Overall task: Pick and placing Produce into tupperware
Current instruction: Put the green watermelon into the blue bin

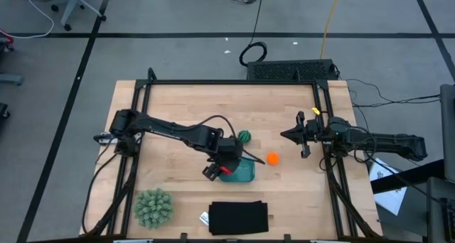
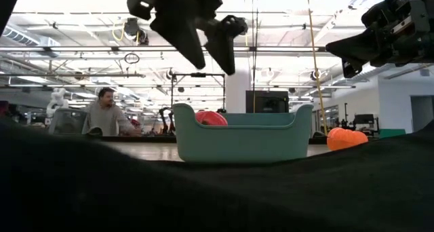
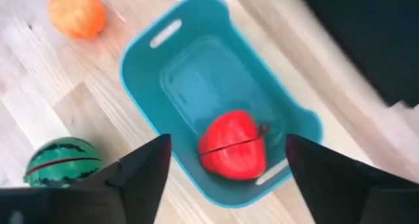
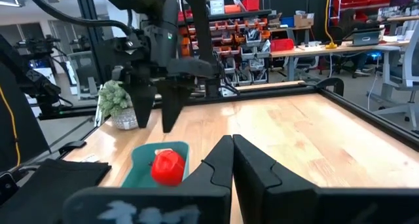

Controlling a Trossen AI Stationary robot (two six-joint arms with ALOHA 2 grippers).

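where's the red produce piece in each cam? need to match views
High view: red piece mostly hidden under the left gripper, inside the teal tub; cannot point to it.
Low view: red piece peeking over the tub's rim, left of centre.
Left wrist view: red piece in the tub, between the open fingers.
Right wrist view: red piece in the tub, lower left.
Shared landmark: the teal tub.

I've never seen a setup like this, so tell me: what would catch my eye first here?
Probably the bright red toy fruit lying inside the teal tub near the middle of the wooden table, with the left arm's tool hanging open just above it. An orange ball sits to the tub's right, a striped green ball just behind it, and a potted green succulent near the front left corner.
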